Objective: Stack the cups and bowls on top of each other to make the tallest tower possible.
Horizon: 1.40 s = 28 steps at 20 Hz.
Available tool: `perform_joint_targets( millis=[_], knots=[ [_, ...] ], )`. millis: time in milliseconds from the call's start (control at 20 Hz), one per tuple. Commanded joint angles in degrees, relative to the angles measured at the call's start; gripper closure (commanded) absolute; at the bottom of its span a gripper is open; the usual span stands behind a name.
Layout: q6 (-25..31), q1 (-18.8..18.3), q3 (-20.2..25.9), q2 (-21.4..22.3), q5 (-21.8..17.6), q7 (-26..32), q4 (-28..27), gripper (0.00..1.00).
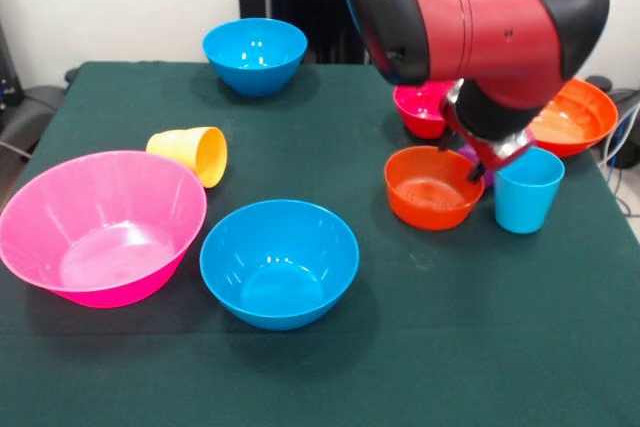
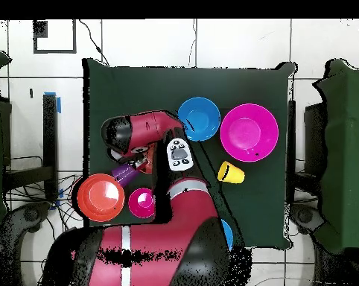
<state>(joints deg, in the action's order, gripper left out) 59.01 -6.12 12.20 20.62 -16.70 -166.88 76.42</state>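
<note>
My gripper (image 1: 478,165) hangs low between the small orange-red bowl (image 1: 432,187) and the upright light blue cup (image 1: 527,190), right at the purple cup (image 2: 124,174). The purple cup lies tilted and is mostly hidden behind the gripper in the front view (image 1: 464,154). The small magenta bowl (image 1: 420,109) and the wide orange bowl (image 1: 578,117) stand behind the gripper. The yellow cup (image 1: 190,154) lies on its side. The big pink bowl (image 1: 100,227) and one blue bowl (image 1: 280,262) stand near the front, and the other blue bowl (image 1: 255,55) at the back. Nothing is stacked.
In the overhead view my arm (image 2: 160,134) covers the light blue cup and part of the orange-red bowl. The wide orange bowl (image 2: 100,196) sits at the table's edge. The dark green table (image 1: 330,367) is bare along its front.
</note>
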Motion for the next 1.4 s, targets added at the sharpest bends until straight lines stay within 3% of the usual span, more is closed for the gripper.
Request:
perform_joint_targets(
  millis=[50,350,450,550,700,850,1050,1250,1400],
  knots=[
    [2.7,-0.6,7.4,9.9,-0.9,18.3,8.3,0.00],
    [11.4,-1.6,5.5,15.4,-5.4,26.4,5.9,0.00],
    [10.1,-2.8,5.8,15.4,-7.3,30.0,4.4,0.00],
    [6.8,-3.6,7.2,12.1,-8.4,31.7,0.7,0.00],
    [-1.6,-6.1,10.8,8.6,-4.9,31.2,1.0,0.00],
    [-10.5,-8.6,16.0,5.2,0.0,30.7,5.8,0.00],
    [-19.7,-10.3,19.9,1.2,-0.3,30.7,9.9,0.00],
    [-23.5,-12.1,22.9,-2.8,-0.4,31.3,11.6,0.00],
    [-22.6,-12.8,23.5,-4.8,-1.0,31.6,11.8,0.00]
  ],
)
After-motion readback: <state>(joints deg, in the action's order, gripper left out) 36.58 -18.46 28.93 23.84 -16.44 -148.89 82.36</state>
